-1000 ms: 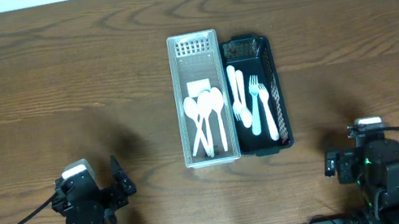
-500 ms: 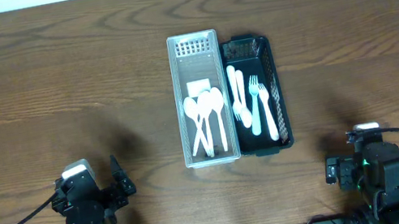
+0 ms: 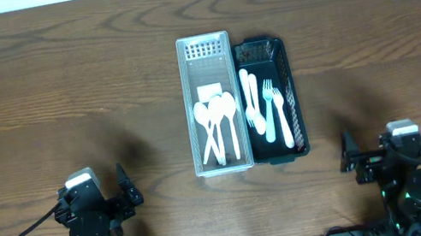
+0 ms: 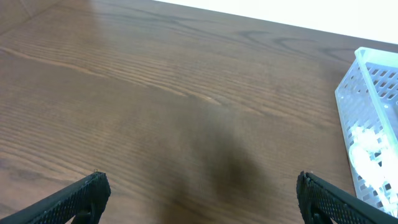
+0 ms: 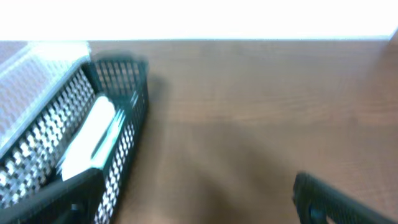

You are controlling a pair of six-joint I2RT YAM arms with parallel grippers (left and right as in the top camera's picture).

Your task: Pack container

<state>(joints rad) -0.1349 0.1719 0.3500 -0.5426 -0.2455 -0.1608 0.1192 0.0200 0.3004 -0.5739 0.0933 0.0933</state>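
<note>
A white slotted basket [image 3: 187,96] stands at the table's middle and holds several white plastic spoons [image 3: 218,123]. A black slotted basket [image 3: 294,94] touches its right side and holds white forks and spoons [image 3: 272,111]. My left gripper [image 3: 126,190] is open and empty near the front left edge; in the left wrist view [image 4: 199,199] it is over bare wood, with the white basket [image 4: 373,93] far right. My right gripper [image 3: 371,152] is open and empty at the front right; the blurred right wrist view [image 5: 196,199] shows the black basket [image 5: 124,93] to its left.
The wooden table [image 3: 58,93] stretches wide on both sides of the baskets. A pale wall or edge runs along the far side. Cables trail from both arms at the front edge.
My right arm has risen a little and its wrist has turned, so the right wrist view is blurred. The left arm and both baskets have not moved.
</note>
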